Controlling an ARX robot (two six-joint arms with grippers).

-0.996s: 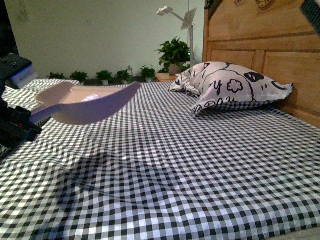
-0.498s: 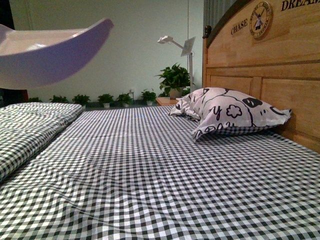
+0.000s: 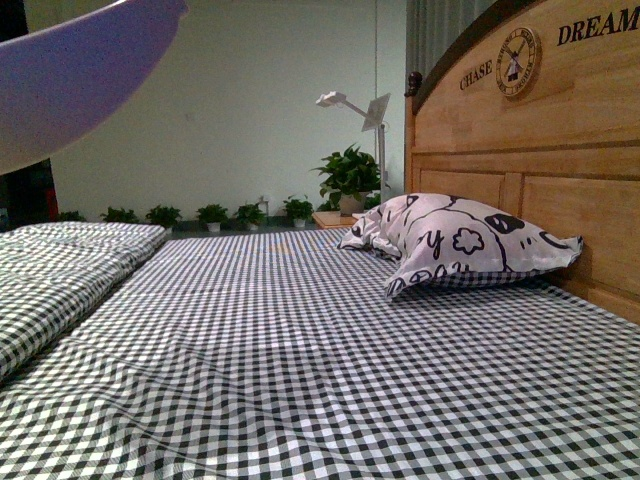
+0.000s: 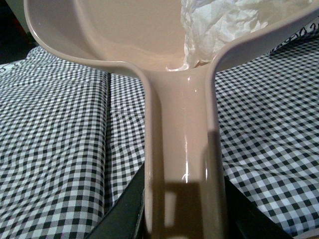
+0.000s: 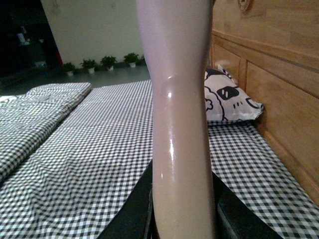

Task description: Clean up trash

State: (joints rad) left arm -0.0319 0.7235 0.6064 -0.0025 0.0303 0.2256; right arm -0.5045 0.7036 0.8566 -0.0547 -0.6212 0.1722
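My left gripper (image 4: 182, 219) is shut on the handle of the beige dustpan (image 4: 179, 129), held above the checked bed. The trash (image 4: 219, 25), a crumpled wad of white paper, lies inside the pan's scoop against its side wall. In the front view only the pan's underside (image 3: 70, 80) shows, high at the upper left. My right gripper (image 5: 182, 214) is shut on the beige brush handle (image 5: 177, 99), which stands up in front of the camera. The brush head is out of view.
The bed has a black-and-white checked sheet (image 3: 300, 360). A patterned pillow (image 3: 460, 240) lies against the wooden headboard (image 3: 540, 150) at the right. A folded checked quilt (image 3: 60, 260) lies at the left. Potted plants (image 3: 348, 180) and a white lamp (image 3: 360, 110) stand behind.
The dustpan has risen from low at the left to the upper left corner of the front view. The view itself has tilted up, showing more of the headboard.
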